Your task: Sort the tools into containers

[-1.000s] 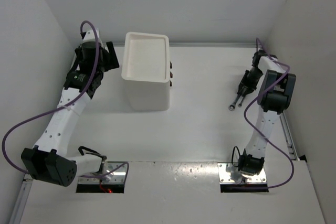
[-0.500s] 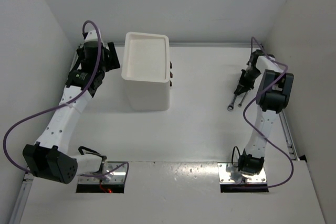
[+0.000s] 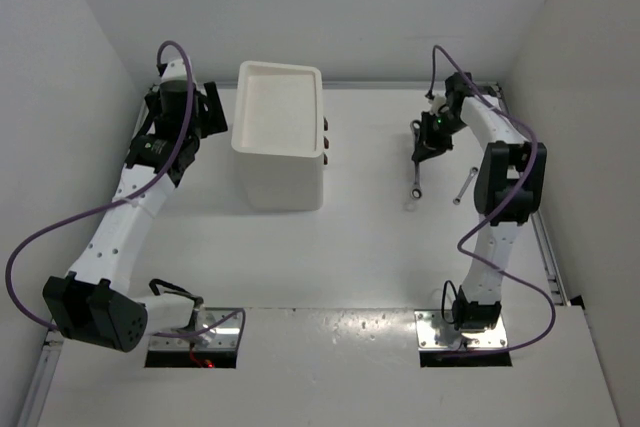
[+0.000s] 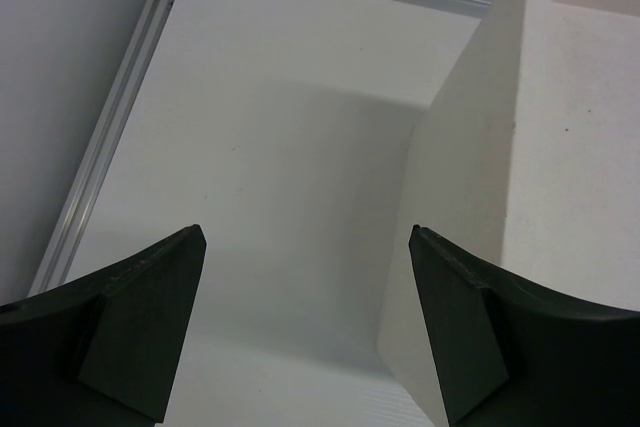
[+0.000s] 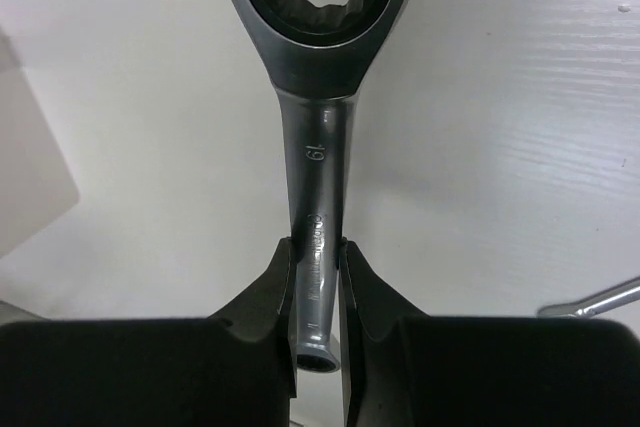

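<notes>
My right gripper (image 5: 315, 247) is shut on the shaft of a slim silver wrench (image 5: 313, 162), whose ring end points away from the wrist. From above, that wrench (image 3: 417, 182) hangs below the right gripper (image 3: 424, 152), just over the table, right of the drawers. A second silver wrench (image 3: 461, 190) lies on the table a little to the right; its tip (image 5: 592, 298) shows in the right wrist view. The white drawer unit (image 3: 285, 182) stands at the back left with three dark knobs (image 3: 326, 137). My left gripper (image 3: 213, 110) is open and empty beside the unit's left wall (image 4: 540, 167).
White walls close in the table at the back and on both sides. An aluminium rail (image 4: 110, 137) runs along the left edge, and another rail (image 3: 548, 257) along the right edge. The unit's tray top (image 3: 242, 107) has nothing in it.
My right gripper closed on one wrench and carried it left and toward the back, away from the second wrench, which stayed on the table. The left arm barely moved.
</notes>
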Available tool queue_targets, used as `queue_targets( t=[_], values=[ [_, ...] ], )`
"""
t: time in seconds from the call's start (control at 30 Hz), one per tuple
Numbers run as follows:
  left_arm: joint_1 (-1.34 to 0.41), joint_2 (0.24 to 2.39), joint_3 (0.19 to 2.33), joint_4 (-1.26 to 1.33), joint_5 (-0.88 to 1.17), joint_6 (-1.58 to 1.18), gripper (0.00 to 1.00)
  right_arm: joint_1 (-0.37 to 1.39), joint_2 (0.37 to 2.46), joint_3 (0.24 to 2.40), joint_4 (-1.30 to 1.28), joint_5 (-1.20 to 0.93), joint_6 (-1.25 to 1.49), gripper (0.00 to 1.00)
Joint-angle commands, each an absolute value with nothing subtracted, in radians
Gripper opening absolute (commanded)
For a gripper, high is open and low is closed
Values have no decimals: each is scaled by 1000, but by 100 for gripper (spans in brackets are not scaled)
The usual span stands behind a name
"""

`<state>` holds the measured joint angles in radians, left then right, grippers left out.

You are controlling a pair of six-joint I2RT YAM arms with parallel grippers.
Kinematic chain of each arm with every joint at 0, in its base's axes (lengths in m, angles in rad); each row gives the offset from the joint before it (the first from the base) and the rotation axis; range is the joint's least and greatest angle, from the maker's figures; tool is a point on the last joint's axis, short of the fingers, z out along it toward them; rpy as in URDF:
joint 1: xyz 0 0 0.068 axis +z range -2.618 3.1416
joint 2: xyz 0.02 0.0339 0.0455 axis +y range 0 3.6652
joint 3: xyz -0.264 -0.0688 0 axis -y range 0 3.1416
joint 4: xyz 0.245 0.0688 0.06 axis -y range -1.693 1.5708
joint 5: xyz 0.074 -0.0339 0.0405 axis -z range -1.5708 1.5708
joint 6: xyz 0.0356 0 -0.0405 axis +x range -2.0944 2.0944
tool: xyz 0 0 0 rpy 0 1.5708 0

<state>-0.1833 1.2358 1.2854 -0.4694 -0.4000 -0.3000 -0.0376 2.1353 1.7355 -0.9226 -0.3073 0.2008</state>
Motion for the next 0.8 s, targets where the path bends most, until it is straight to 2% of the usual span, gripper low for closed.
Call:
queue_targets(
  t=[0.0,0.23,0.47,0.77],
  values=[
    [-173,1203,1278,-445,-416,-298,90,-29,2051,1729,-919,-405,169,0],
    [-173,1203,1267,-445,-455,-288,90,-11,1933,1793,-887,-658,123,0],
    [-173,1203,1276,-445,-440,-236,90,35,1858,1894,-773,-784,188,0],
    [-173,1232,1276,-445,-354,-236,90,126,1927,2232,-652,-871,355,0]
  ],
)
